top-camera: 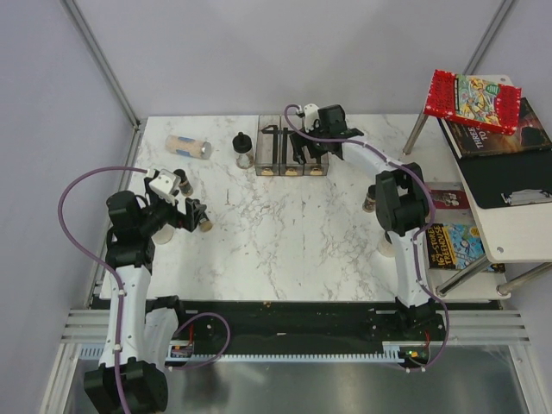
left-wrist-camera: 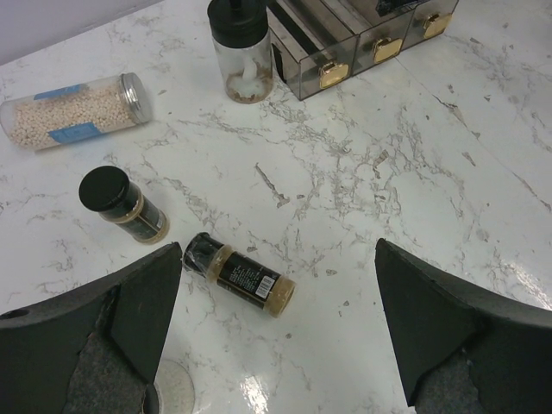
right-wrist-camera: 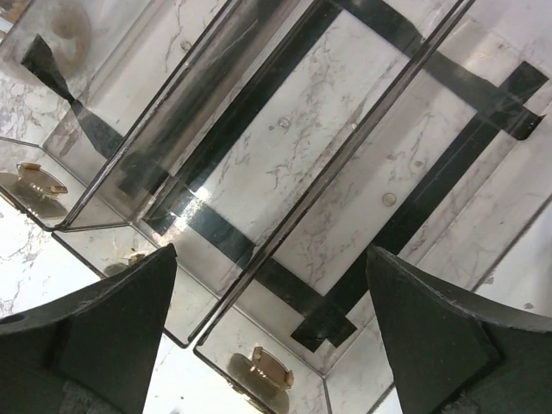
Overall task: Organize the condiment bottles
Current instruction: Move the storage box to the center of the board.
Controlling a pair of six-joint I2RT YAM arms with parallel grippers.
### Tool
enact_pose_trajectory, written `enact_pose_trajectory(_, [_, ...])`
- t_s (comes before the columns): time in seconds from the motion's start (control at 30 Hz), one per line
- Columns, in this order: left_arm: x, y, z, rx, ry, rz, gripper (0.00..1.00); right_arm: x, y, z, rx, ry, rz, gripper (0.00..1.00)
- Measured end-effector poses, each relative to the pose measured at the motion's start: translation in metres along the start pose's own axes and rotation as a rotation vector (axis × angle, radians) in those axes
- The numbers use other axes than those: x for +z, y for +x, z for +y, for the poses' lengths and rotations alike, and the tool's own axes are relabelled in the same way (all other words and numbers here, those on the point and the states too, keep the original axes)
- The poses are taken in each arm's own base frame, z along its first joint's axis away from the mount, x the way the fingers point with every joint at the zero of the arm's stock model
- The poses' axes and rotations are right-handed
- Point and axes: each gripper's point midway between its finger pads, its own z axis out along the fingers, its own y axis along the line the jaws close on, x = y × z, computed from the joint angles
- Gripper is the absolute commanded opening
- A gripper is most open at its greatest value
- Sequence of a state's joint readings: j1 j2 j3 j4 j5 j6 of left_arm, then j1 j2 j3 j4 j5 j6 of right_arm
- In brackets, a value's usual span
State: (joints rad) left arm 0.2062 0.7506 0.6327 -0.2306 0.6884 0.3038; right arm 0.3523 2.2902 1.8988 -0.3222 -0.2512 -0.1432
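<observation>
A slim dark-capped spice bottle (left-wrist-camera: 240,276) lies on its side on the marble table, just ahead of my open, empty left gripper (left-wrist-camera: 276,332); in the top view the bottle (top-camera: 205,226) is at the gripper (top-camera: 196,216). A second spice bottle (left-wrist-camera: 121,203) stands upright to its left. A beige-filled blue-labelled bottle (left-wrist-camera: 73,110) lies on its side further back. A black-lidded jar (left-wrist-camera: 241,52) stands by the clear rack (left-wrist-camera: 345,43). My right gripper (right-wrist-camera: 272,319) is open and empty, hovering over the rack's compartments (right-wrist-camera: 345,164), in which no bottle shows.
Another brown bottle (top-camera: 371,203) stands beside my right arm, and a pale round thing (top-camera: 385,246) lies near the table's right edge. A side stand with books (top-camera: 474,99) is off the table at the right. A clear lid-like ring (top-camera: 246,160) lies by my left gripper.
</observation>
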Motion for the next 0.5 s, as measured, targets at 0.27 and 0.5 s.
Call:
enact_pose_trajectory(0.27, [0.0, 0.0005, -0.0006, 0.005, 0.004, 0.001, 1.0, 0.0028, 0.0005, 0.0076, -0.01, 0.008, 0.007, 0.91])
enact_pose_trajectory(0.5, [0.0, 0.0004, -0.0016, 0.011, 0.011, 0.0, 1.0, 0.0094, 0.0086, 0.0066, 0.009, 0.015, 0.023, 0.82])
